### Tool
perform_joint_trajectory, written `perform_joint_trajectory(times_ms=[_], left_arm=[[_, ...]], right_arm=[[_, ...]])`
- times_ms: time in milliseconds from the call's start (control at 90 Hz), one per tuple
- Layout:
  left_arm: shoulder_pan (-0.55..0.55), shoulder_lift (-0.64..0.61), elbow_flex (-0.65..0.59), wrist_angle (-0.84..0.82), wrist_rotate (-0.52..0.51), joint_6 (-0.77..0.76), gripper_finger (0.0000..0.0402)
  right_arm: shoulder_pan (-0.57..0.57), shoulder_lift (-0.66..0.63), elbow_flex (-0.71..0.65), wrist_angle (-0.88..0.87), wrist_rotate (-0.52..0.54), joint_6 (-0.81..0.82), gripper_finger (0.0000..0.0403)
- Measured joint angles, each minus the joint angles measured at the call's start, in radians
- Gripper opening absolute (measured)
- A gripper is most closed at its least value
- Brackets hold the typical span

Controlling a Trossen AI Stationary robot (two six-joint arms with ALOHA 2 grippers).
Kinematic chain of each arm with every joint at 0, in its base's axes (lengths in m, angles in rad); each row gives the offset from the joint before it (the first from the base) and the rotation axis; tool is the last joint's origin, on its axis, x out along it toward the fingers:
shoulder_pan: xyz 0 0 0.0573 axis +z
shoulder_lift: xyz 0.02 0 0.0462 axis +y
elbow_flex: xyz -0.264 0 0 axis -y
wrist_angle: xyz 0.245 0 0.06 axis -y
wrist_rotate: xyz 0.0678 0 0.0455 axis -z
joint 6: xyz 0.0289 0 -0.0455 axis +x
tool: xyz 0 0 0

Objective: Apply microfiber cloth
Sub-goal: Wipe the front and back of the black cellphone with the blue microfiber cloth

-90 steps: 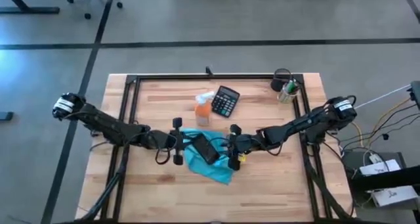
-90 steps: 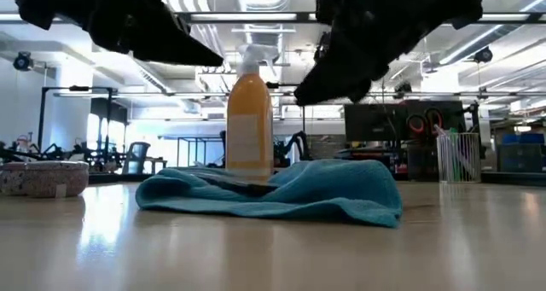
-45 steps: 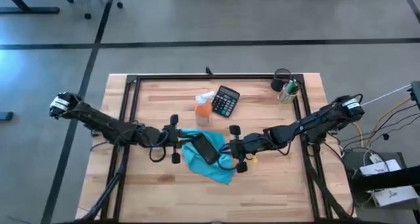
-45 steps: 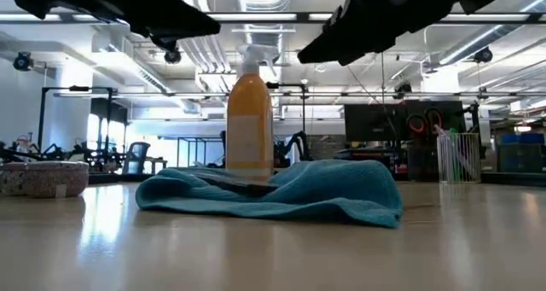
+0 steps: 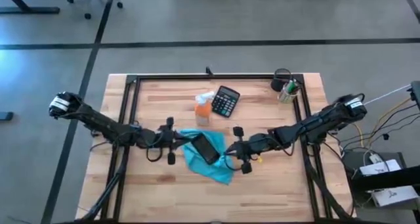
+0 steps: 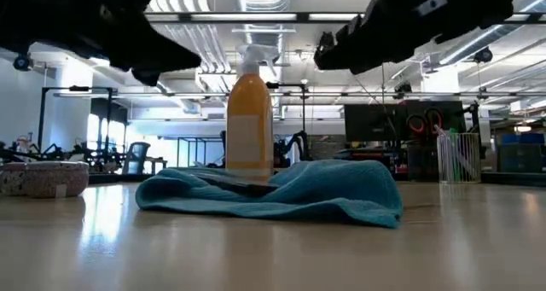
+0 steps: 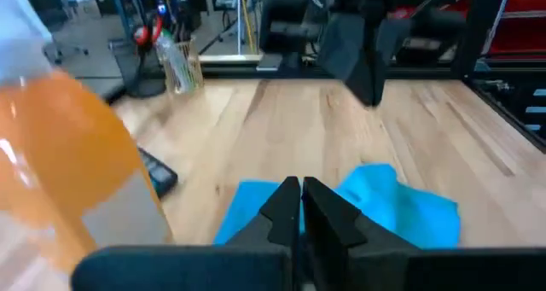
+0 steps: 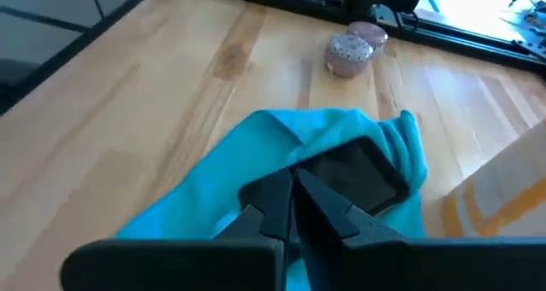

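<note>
Your left claw point(image 5: 176, 139) hangs above the worktop point(image 5: 157, 191) just left of the microfiber cloth point(image 5: 211, 166), its two fingers point(image 7: 281, 207) pressed together on nothing, as the left wrist view shows. Your right claw point(image 5: 231, 150) faces it from the other side, at the cloth's right edge, and its fingers point(image 8: 275, 199) are likewise pressed together and empty. In the low view both claws sit clear of the cloth point(image 6: 281, 193), up in the air with a gap beneath them. The turquoise cloth lies rumpled near the middle of the worktop, between the two claws, with a flat black device point(image 5: 205, 148) lying on its upper folds; the right wrist view shows that dark slab point(image 8: 354, 176) cradled in the fabric. Just beyond the cloth on the far side stands an orange spray bottle point(image 5: 203, 110), upright, and right beside it lies a black calculator point(image 5: 225, 101). At the far right corner sits a wire cup point(image 5: 285, 87) holding pens. A small speckled round thing point(image 6: 43, 178) rests at the left in the low view.
</note>
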State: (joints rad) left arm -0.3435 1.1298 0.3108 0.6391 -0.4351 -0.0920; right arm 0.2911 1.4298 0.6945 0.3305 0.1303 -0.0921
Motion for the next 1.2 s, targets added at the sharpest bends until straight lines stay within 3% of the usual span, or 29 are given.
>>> perform_joint_trajectory(times_ms=[211,467,744,1200], left_arm=[[-0.010,0.002,-0.064,0.070,-0.005,-0.024,0.0000],[-0.068,0.014,-0.066,-0.047,-0.018,-0.184,0.0000],[-0.081,0.121,-0.065,-0.082,-0.027,-0.266,0.0000],[-0.080,0.317,-0.065,-0.039,-0.019,-0.265,0.0000]], right_arm=[[-0.009,-0.121,-0.083,0.038,0.020,0.006,0.0000],[-0.015,-0.158,-0.116,-0.008,0.212,0.047,0.0000],[-0.019,-0.071,-0.116,-0.012,0.237,0.070,0.0000],[-0.023,0.069,-0.054,0.005,0.229,0.029,0.0000]])
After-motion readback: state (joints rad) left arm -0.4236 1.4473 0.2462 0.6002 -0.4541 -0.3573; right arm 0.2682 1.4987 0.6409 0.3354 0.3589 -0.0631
